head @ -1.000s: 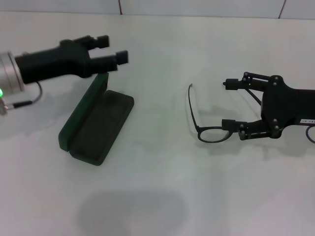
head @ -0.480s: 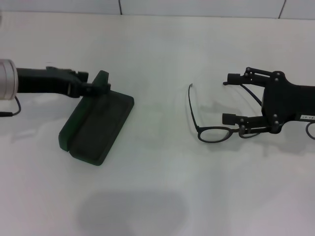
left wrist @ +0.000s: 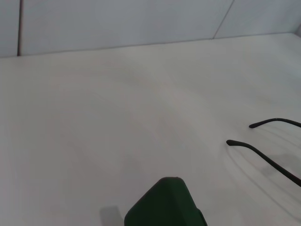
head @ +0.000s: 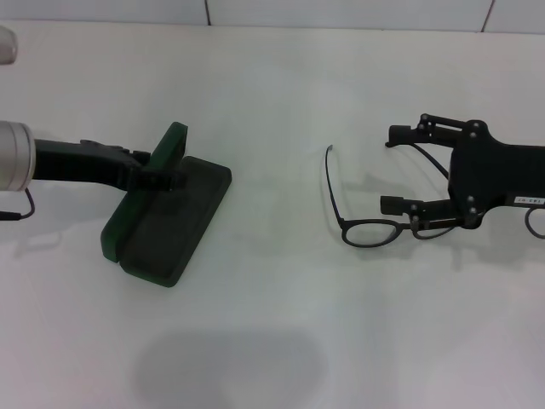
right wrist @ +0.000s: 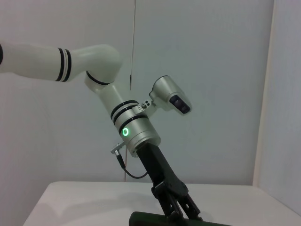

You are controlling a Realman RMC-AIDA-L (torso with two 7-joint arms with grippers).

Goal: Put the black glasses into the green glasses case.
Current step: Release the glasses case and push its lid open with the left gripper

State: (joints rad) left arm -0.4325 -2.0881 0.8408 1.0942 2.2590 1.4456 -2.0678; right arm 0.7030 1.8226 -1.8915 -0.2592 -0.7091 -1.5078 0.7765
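Your left gripper [head: 162,170] sits low at the green glasses case [head: 169,217], its fingers closed down onto the raised lid, which stands tilted up along the case's far-left edge. The case lies open on the white table [head: 272,324], its dark lined tray spreading out below and toward the robot from those jaws. In the right wrist view you see that same arm reaching down with the gripper [right wrist: 176,200] pinched at the case's top edge [right wrist: 164,219].

Your right gripper [head: 393,170] hovers well above the black glasses [head: 366,230], jaws spread wide: 1 finger [head: 400,134] sits beyond the frame, the other [head: 393,204] over the lens rim, with 1 temple arm running back between them. Neither finger touches the frame. The glasses rest on the table, temples unfolded, well apart from the case.

The left wrist view shows you the lid's rounded corner [left wrist: 164,205] and 2 temple tips [left wrist: 263,150].
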